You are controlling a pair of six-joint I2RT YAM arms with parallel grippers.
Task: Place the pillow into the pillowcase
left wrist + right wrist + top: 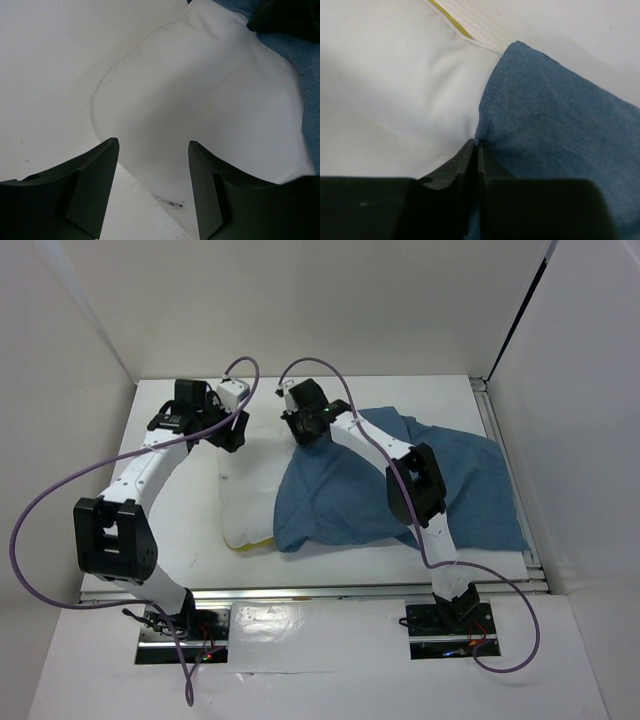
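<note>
the pillow lies mid-frame, its right part already under the pillowcase. right claw pinches the case's hem, left claw hangs apart over the pillow's corner; next, likely, draw the hem leftward over the pillow.

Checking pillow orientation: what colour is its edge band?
Yellow band, clearest in the right wrist view.

White table — 3 plain white walls around it.
</note>
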